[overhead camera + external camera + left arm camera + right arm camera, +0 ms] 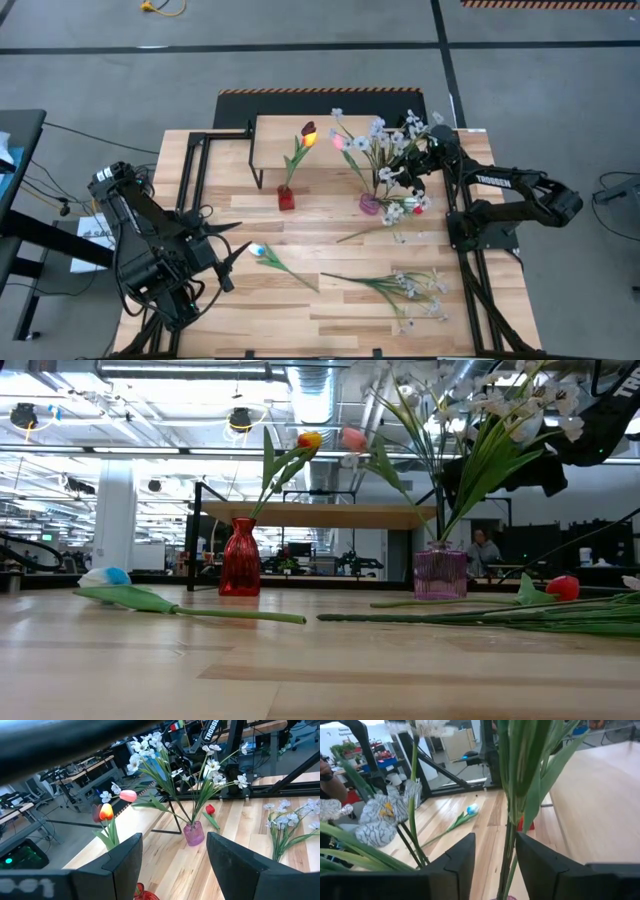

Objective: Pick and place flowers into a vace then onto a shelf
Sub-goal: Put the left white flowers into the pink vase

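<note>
A purple vase (pixel 370 204) stands on the table in front of the shelf (pixel 275 135) and holds white blossom sprays and a pink tulip (pixel 128 795). My right gripper (pixel 495 855) is open at that bunch, above the vase, with green stems (pixel 509 845) rising between its fingers. A red vase (pixel 286 197) to the left holds two tulips. A white tulip (pixel 260 251), white sprays (pixel 400 288) and a red tulip (pixel 563 587) lie flat on the table. My left gripper (pixel 175 865) waits open at the table's near left, with nothing between its fingers. My right gripper comes at the bunch about level from the table's right, its fingers apart on either side of the stems above the purple vase. One stem (pixel 512 840) runs close along one finger (pixel 540 865). Whether it touches, I cannot tell.
The shelf's dark legs (pixel 258 170) stand just behind the red vase. Black frame rails (pixel 195 170) run along the table's left and right sides. The loose flowers cover the table's near middle and right. A person (pixel 484 550) sits far off in the room.
</note>
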Available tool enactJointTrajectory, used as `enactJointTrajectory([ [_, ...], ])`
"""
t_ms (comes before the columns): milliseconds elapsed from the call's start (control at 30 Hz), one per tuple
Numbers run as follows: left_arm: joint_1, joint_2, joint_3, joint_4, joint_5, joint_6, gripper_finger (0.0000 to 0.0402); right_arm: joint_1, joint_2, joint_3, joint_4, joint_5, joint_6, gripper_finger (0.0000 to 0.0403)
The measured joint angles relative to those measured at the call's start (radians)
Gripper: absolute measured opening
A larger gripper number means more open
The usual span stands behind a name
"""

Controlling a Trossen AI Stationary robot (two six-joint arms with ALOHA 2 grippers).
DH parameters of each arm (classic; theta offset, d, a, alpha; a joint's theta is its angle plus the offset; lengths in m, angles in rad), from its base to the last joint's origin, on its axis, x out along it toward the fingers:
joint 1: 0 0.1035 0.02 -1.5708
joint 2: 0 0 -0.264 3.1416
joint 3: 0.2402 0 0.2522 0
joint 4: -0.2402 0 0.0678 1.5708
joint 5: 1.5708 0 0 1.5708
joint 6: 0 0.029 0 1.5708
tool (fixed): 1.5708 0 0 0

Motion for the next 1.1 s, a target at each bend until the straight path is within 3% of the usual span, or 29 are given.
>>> enactJointTrajectory([
  [300, 0.0, 0.0, 0.0, 0.0, 0.0, 0.0, 0.0212, 0.0, 0.0, 0.001, -0.099, 0.022, -0.057, 0.0115],
  [1100, 0.0, 0.0, 0.0, 0.021, 0.01, 0.019, 0.0212, -0.002, -0.001, 0.013, -0.065, 0.079, -0.055, 0.0108],
])
